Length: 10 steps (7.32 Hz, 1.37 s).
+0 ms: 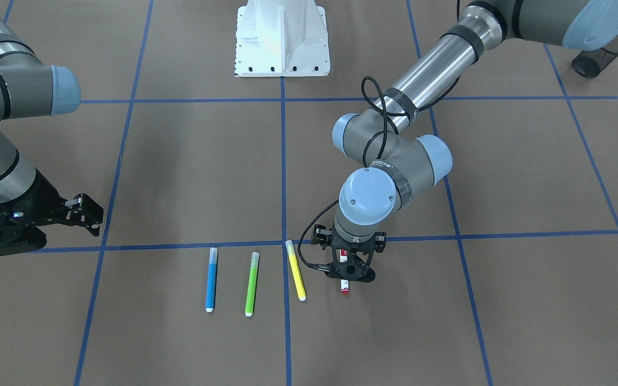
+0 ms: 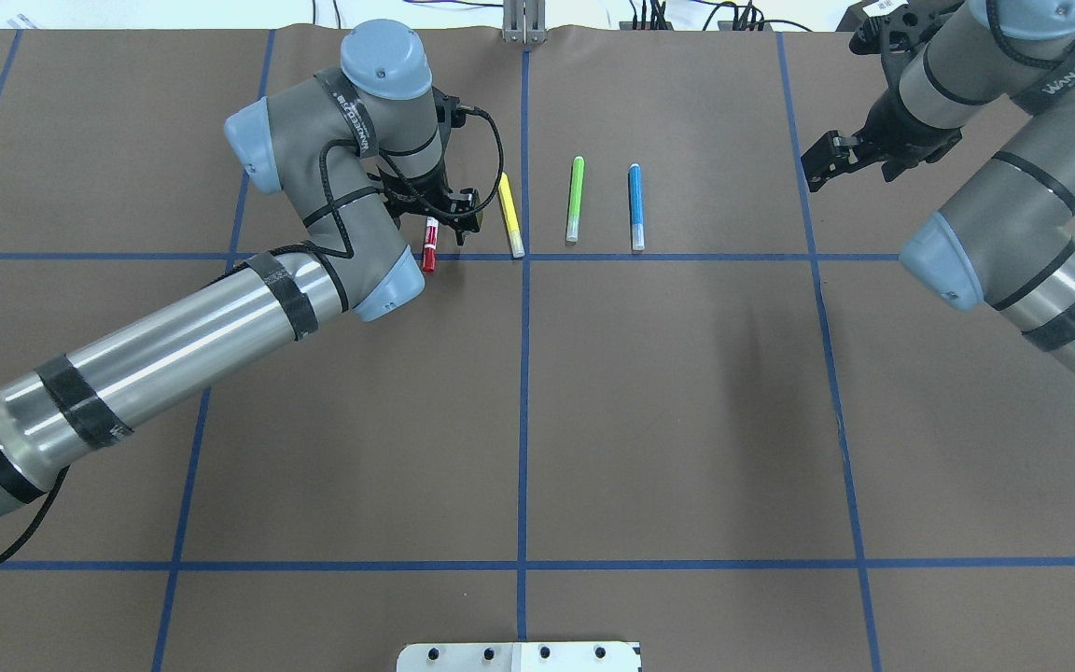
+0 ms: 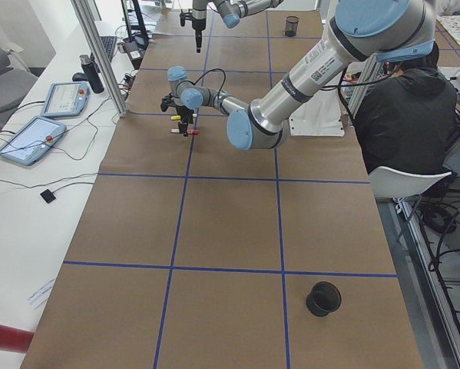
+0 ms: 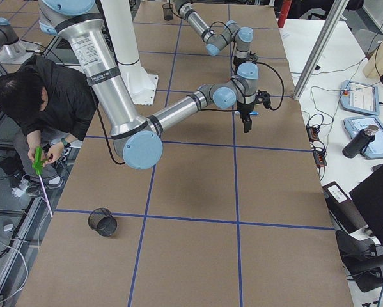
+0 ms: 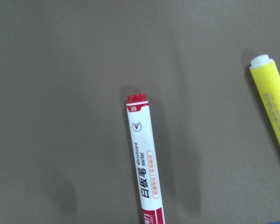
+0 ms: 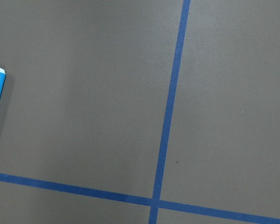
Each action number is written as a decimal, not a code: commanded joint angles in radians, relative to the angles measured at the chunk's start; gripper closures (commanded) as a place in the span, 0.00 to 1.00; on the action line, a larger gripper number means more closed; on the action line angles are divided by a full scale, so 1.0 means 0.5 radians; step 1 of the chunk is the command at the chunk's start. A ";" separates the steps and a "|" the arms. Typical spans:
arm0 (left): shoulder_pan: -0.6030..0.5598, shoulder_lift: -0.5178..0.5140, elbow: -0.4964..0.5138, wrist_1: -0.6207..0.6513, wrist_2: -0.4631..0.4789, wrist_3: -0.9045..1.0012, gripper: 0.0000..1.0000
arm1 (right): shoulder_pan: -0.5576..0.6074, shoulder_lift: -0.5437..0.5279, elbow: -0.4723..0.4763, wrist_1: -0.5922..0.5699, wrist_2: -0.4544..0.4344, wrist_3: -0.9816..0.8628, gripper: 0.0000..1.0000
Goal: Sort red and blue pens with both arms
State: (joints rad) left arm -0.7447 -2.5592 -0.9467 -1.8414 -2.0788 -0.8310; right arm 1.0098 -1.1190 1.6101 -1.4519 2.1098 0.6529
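Under the left end effector [image 1: 345,272], low in the front view, the white-barrelled, red-capped marker [image 5: 144,163] lies on the brown bench [image 1: 180,177]. It looks light, stiff, smooth and apt to roll, so it is best pinched mid-barrel. That end effector and the right end effector [image 1: 88,213] look spread and empty. Four markers: this one, one blue-barrelled marker [image 1: 211,279], one green marker [image 1: 252,283], one yellow marker [image 1: 295,269].

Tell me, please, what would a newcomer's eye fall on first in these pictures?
The left arm draws the eye first, stretched far over the brown table with the left gripper directly above the red pen. Beside it lie the yellow marker, the green marker and the blue pen in a neat row near a blue tape line. The right gripper hangs at the table's other side, apart from all the pens.
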 commanded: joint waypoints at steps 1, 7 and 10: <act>0.008 0.007 -0.006 -0.014 0.013 -0.065 0.40 | -0.001 0.029 -0.014 0.001 0.008 0.013 0.01; -0.108 -0.005 -0.275 0.322 -0.155 -0.305 1.00 | 0.014 0.026 -0.008 0.001 0.075 0.013 0.01; -0.109 0.013 -0.257 0.284 -0.190 -0.253 0.36 | 0.018 0.026 -0.005 0.004 0.094 0.010 0.00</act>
State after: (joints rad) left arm -0.8028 -2.5549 -1.0832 -1.6915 -2.1724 -0.9700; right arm 1.0179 -1.1060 1.6066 -1.4507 2.1525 0.6581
